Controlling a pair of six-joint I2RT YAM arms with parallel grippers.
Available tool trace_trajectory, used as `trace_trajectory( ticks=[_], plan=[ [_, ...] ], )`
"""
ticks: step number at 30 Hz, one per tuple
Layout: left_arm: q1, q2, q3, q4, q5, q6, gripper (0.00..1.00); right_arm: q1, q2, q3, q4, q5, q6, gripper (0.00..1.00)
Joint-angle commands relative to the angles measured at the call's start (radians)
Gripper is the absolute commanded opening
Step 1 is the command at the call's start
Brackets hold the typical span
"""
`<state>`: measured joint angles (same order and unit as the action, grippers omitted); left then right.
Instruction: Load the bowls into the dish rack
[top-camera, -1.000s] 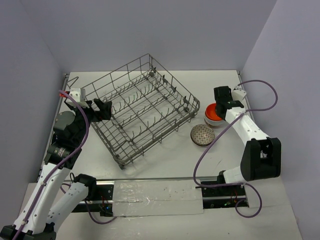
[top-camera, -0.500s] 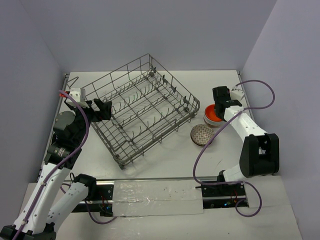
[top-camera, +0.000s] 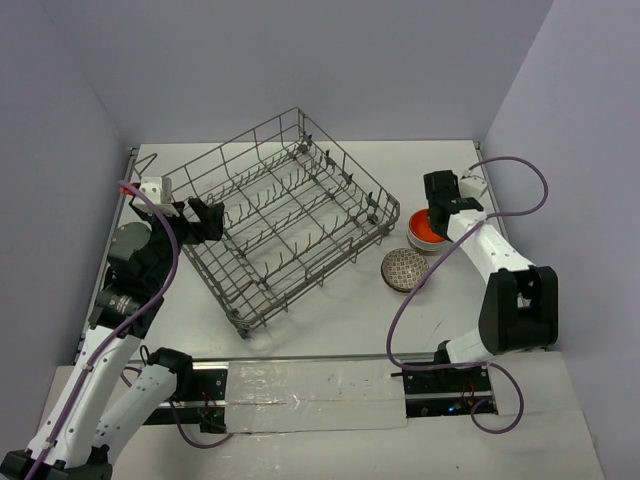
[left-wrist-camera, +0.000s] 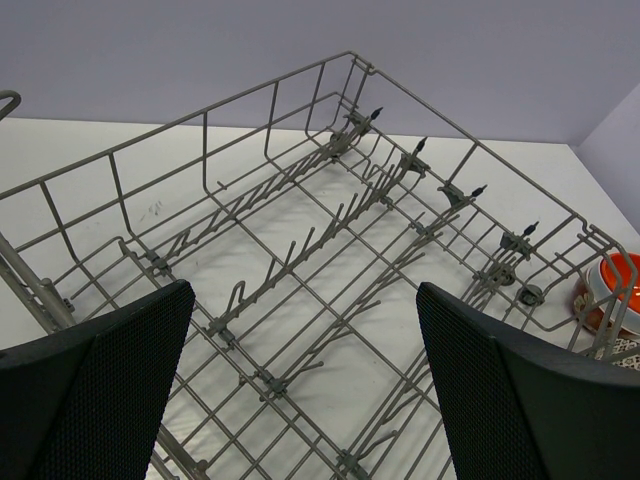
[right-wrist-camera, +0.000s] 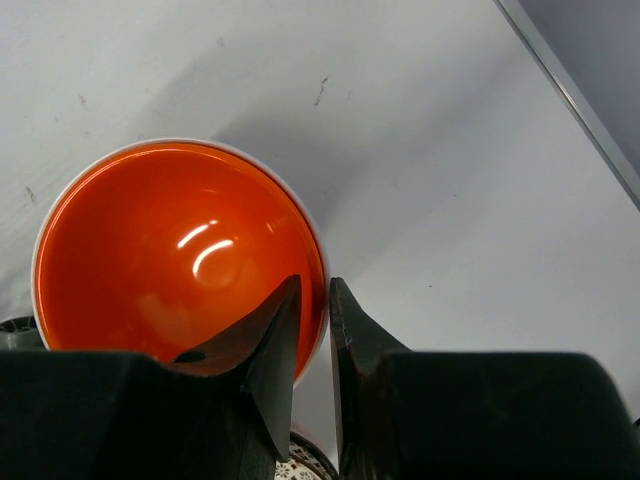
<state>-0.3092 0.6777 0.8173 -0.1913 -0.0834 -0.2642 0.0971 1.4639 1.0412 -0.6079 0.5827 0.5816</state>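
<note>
A: Top external first. Where does everything lie?
B: The dish rack (top-camera: 322, 268) sits skewed on the table (top-camera: 330, 330), with no bowl in it. The left gripper (top-camera: 205, 220) is at its left wall. Right of the rack, the right gripper (top-camera: 437, 215) is down over the orange bowl (top-camera: 422, 230). The patterned bowl (top-camera: 404, 270) lies just nearer the arms, apart from both grippers.
A: And the left wrist?
B: It settles what the overhead view leaves vague. The jaws stand fully wide and hold nothing, with rows of rack tines between and beyond the black fingers (left-wrist-camera: 110, 400). Past the rack's right corner, the orange bowl nests in a red-patterned bowl (left-wrist-camera: 590, 318).
A: Right wrist?
B: Only this view shows the contact point. One finger (right-wrist-camera: 270, 340) reaches inside the orange bowl and the other is outside, with the rim in the narrow slit between them. I cannot tell whether they pinch it. The bowl sits upright, glossy inside, with a thin white rim.
</note>
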Motion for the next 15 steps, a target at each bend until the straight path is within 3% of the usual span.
trace_trajectory(
  ticks=[1, 15],
  plan=[
    [-0.004, -0.007, -0.006, 0.036, 0.017, 0.006, 0.99, 0.016, 0.006, 0.052, 0.002, 0.023, -0.002, 0.26],
    [-0.004, -0.006, -0.006, 0.038, 0.020, 0.005, 0.99, 0.024, 0.021, 0.063, 0.002, 0.031, -0.003, 0.25]
  ],
)
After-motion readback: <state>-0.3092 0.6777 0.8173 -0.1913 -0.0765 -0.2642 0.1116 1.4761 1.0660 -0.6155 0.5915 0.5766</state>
